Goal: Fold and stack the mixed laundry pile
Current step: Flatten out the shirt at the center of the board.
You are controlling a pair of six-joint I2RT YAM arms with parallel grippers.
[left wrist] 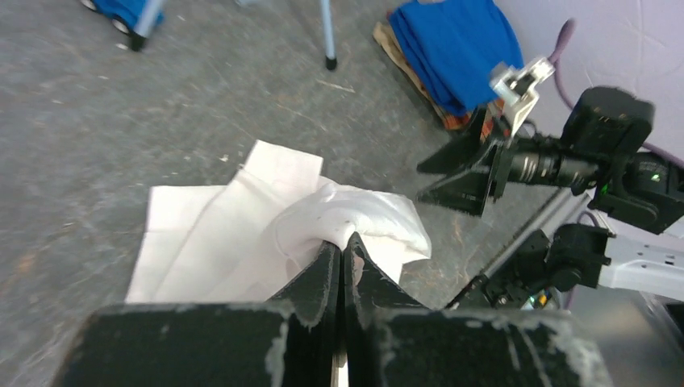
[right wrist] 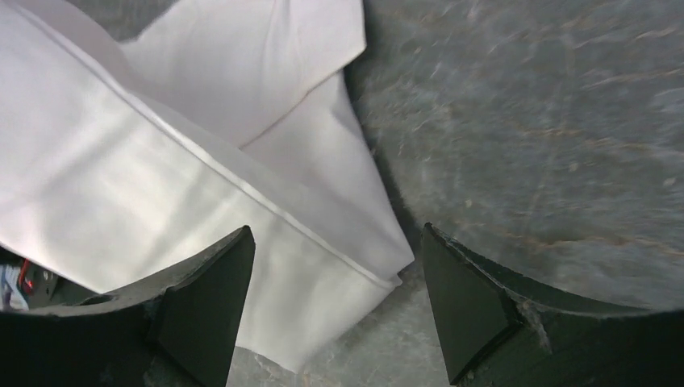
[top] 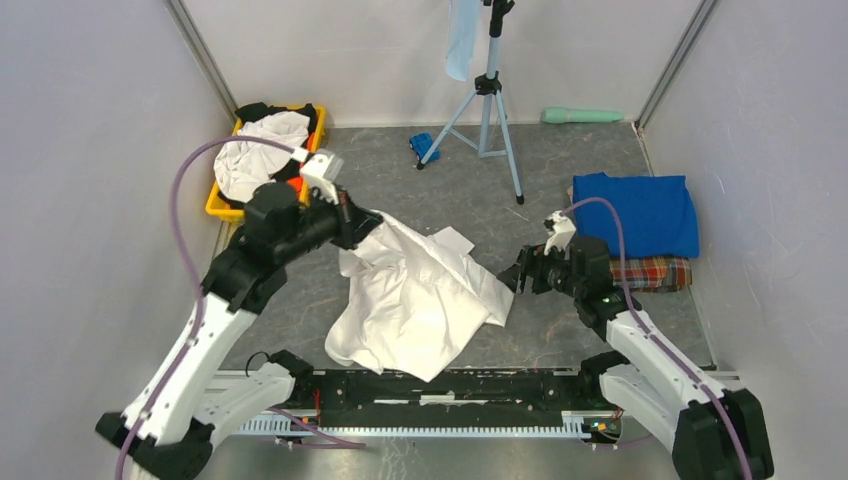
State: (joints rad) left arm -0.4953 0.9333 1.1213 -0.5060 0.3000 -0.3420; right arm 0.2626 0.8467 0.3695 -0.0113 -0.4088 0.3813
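At centre, a white shirt (top: 420,300) lies rumpled.

Shirt (top: 415,295) centre (stack (top: 640,215) right, bin (top: 222,210) far-left)

Even, bright light with soft shadows; the white shirt (right wrist: 145,185) glares slightly, and both wrist views are blurred.

Rumpled white shirt (top: 415,300) at centre; folded blue T-shirt (top: 640,212) atop plaid cloth (top: 650,272)
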